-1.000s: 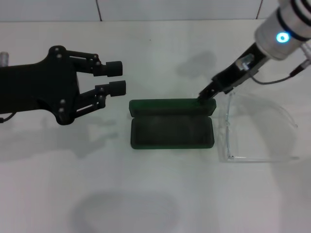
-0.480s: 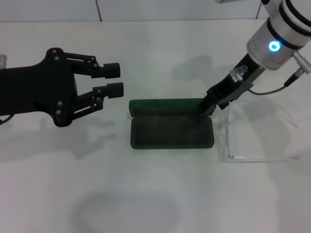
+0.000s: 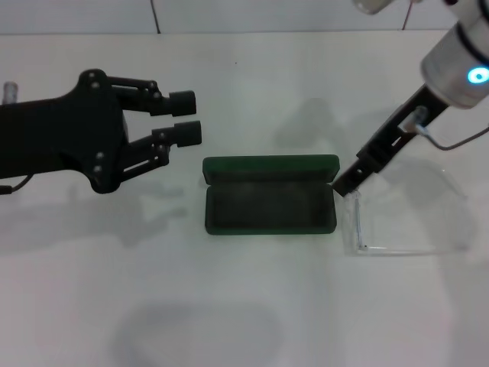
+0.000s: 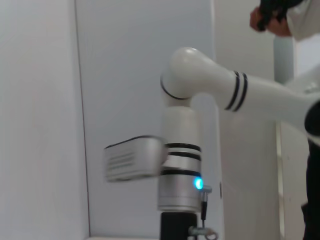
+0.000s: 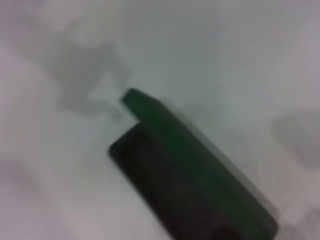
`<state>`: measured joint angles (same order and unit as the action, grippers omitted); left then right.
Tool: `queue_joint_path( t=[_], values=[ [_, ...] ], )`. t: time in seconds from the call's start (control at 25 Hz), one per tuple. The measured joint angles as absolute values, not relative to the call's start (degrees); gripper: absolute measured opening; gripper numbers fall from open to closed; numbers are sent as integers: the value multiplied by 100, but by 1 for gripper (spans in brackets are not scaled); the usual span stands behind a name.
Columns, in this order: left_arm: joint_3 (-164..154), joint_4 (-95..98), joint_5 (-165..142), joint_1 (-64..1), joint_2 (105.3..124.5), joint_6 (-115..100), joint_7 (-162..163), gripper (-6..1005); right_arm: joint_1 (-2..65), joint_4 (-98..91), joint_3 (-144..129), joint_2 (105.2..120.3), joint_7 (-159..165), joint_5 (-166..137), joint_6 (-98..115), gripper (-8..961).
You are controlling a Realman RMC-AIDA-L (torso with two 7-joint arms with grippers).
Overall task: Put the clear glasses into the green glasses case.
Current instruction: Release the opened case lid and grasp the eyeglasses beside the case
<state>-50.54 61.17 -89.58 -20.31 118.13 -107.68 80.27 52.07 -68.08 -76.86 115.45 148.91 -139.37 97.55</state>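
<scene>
The green glasses case [image 3: 270, 196] lies open in the middle of the white table, lid [image 3: 270, 165] raised along its far side and dark lining showing. The right wrist view shows the case [image 5: 192, 172] close up and at an angle. The clear glasses [image 3: 405, 215] rest on the table just right of the case, temple arms unfolded. My right gripper [image 3: 348, 182] reaches down between the case's right end and the glasses' far corner. My left gripper [image 3: 186, 117] hovers open to the left of the case, holding nothing.
The white tabletop [image 3: 252, 306] runs to a wall at the back. A small grey stub [image 3: 9, 92] shows at the far left edge. In the left wrist view my white right arm [image 4: 180, 165] shows against a wall, with a person at the top right.
My right gripper has left the lid's right corner and moved right and nearer, to the glasses' corner. The left gripper has shifted only slightly. The case stays open.
</scene>
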Motion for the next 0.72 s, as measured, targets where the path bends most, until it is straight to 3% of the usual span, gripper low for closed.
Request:
queue_joint_path(
  t=[0.28,0.72],
  values=[
    [-5049,5980,-8361,-1939,11857,-10777,8530,283,5030,-7508,-7252,11515,12412,-13691,10975,752],
    [-5022,5317,-8152,-1917,11907,-10765,8287,282,5024,-7850,-7454,11536,9687,-14301,11119,749]
  ],
)
